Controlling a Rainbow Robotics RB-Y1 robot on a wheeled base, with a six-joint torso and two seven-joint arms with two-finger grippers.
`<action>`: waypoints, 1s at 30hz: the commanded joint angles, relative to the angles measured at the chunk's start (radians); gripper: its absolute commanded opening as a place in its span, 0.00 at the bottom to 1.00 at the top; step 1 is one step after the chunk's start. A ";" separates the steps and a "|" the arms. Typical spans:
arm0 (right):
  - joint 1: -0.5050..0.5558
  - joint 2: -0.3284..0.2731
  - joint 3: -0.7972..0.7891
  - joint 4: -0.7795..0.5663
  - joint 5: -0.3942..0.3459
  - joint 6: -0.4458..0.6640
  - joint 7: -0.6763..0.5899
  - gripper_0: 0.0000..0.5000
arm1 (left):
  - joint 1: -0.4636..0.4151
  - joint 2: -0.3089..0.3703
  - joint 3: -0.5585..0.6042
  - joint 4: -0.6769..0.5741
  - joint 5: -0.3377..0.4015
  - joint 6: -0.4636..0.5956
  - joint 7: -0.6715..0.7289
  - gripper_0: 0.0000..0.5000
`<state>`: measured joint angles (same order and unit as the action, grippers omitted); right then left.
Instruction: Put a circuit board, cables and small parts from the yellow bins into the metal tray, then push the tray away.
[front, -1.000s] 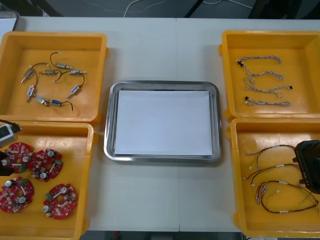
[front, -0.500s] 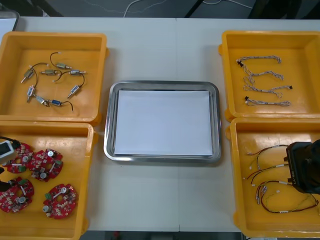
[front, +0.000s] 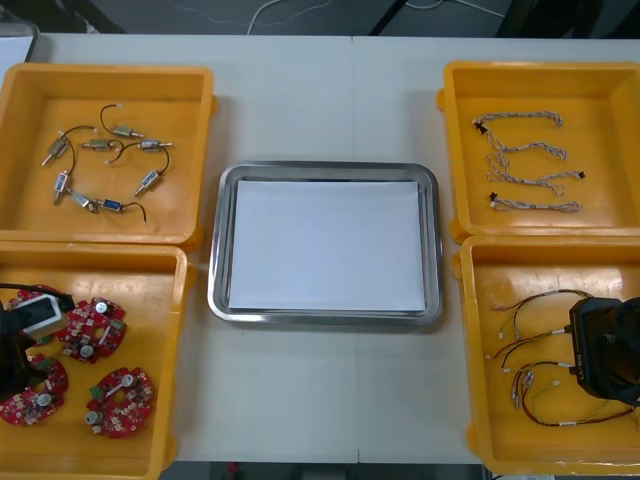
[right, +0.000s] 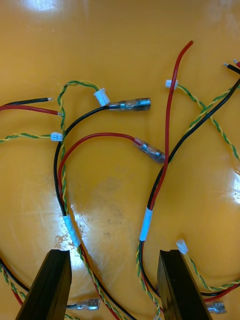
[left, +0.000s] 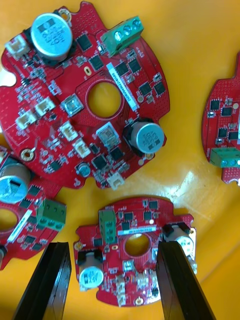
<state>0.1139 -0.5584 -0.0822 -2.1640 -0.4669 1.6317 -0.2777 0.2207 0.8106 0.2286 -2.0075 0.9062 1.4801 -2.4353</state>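
1. Circuit boards (front: 92, 328), four round red ones, lie in the near left bin (front: 178, 400), and the left gripper (front: 25, 345) hangs low over them. In its wrist view its fingers (left: 47, 285) stand wide apart with nothing held, and one board (left: 132, 245) lies below and between them.
2. Small metal parts (front: 100, 165) sit in the far left bin (front: 195, 110).
3. At mid-desk (front: 320, 90) the metal tray (front: 325, 170) is white inside and holds nothing, so loading has not yet begun.
4. Twisted cables (front: 530, 160) lie in the far right bin (front: 450, 120).
5. The right gripper (front: 603, 350) is down in the near right bin (front: 478, 420), over the red and yellow cables (front: 535, 338). Its fingers (right: 50, 287) are likewise open and empty, and a red cable (right: 151, 200) runs up between them.
6. Both arms look to be at the reach-and-grasp stage. Next, each should sink a little and close squarely on one item: the left on the board's rim, the right on a single cable rather than the tangle. Each then lifts and carries inward to the tray.
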 joint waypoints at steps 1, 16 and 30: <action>0.029 0.021 0.005 -0.008 0.011 -0.009 -0.018 1.00 | 0.026 0.042 -0.046 -0.028 -0.032 -0.034 0.164 1.00; 0.053 0.038 0.010 0.041 0.010 -0.084 -0.008 1.00 | 0.042 0.042 -0.072 -0.028 -0.101 -0.046 0.164 1.00; 0.058 0.043 0.053 0.078 0.034 -0.128 -0.011 1.00 | 0.049 0.042 -0.112 -0.027 -0.150 -0.104 0.182 0.93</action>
<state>0.1463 -0.5294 -0.0513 -2.0822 -0.4404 1.5113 -0.2776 0.2379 0.8110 0.1401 -2.0075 0.7729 1.3954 -2.3676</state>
